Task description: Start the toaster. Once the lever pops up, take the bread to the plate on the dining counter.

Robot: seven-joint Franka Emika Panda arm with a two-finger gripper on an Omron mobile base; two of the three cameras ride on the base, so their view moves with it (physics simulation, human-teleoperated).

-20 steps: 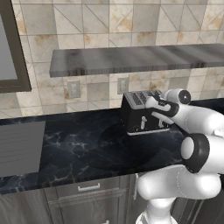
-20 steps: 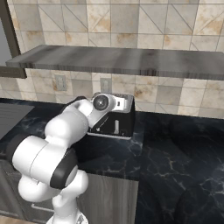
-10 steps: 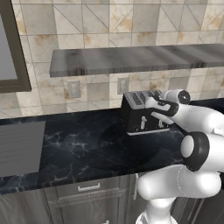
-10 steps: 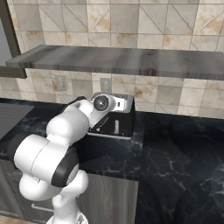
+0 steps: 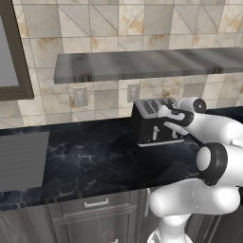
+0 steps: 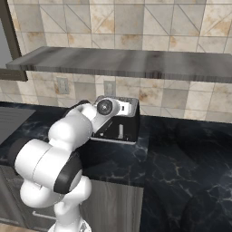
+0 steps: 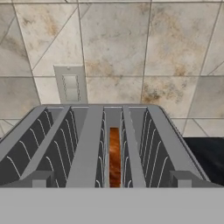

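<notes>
The black toaster (image 5: 148, 127) with its silver slotted top stands at the back of the wall countertop (image 5: 90, 161), against the tiles. Its two pale levers (image 5: 154, 135) show on the front. My gripper (image 5: 165, 113) hovers at the toaster's upper right front edge, close above the top; its fingers are hidden, so I cannot tell how the jaws stand. In the hand view I look along the toaster's top (image 7: 87, 140), and the bread (image 7: 114, 158) sits down in the middle slot as a thin brown strip. The plate and the dining counter are out of view.
A grey wooden shelf (image 5: 142, 64) hangs low over the toaster. Two wall outlets (image 5: 79, 96) sit on the tiled wall behind it. A ribbed grey panel (image 5: 21, 161) lies on the countertop at the far left, under a dark window frame. Drawers (image 5: 97, 204) run below.
</notes>
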